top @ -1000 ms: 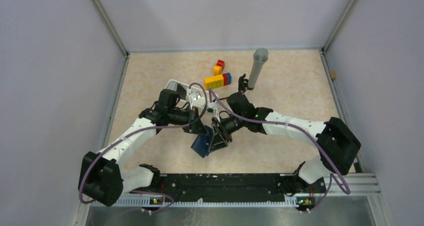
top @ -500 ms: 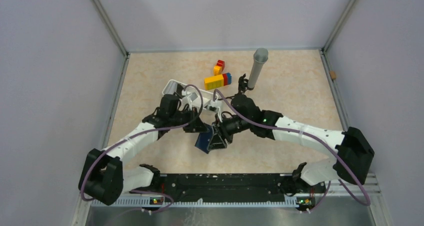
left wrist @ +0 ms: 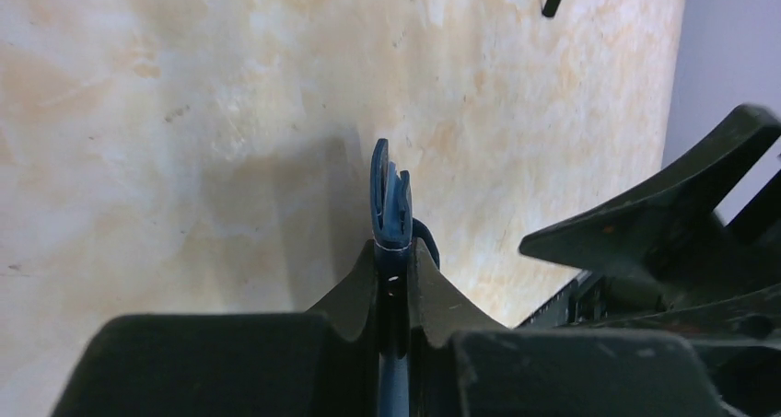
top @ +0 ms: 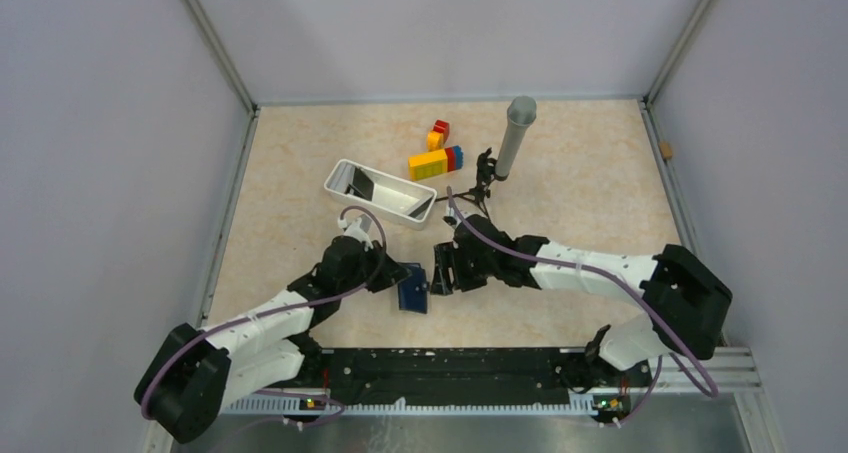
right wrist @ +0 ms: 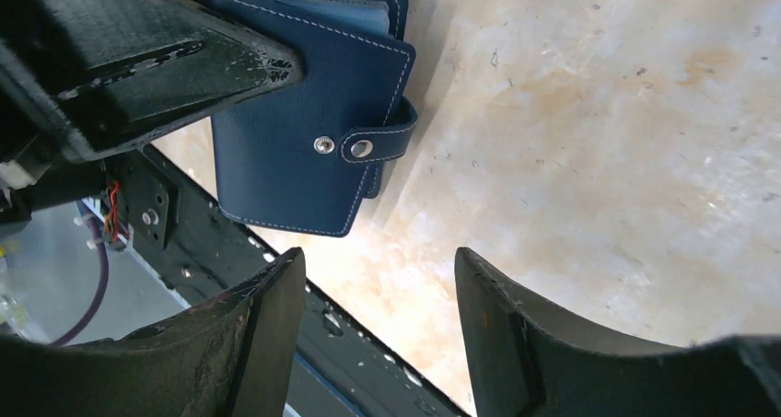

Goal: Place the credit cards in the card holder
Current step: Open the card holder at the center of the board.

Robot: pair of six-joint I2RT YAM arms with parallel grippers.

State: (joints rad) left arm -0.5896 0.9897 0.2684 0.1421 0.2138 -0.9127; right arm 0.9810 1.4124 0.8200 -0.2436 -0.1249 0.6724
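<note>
Here, left end effector (left wrist: 391, 251) grips the navy-blue stitched folding card holder (right wrist: 313, 141) by one edge, likely steadying it for loading; right end effector (right wrist: 378, 256) released.

Card holder (left wrist: 389, 196) (edge-on) in left pincer (left wrist: 395, 253)

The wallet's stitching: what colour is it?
White, on the navy wallet; clearest in the right wrist view.
</note>
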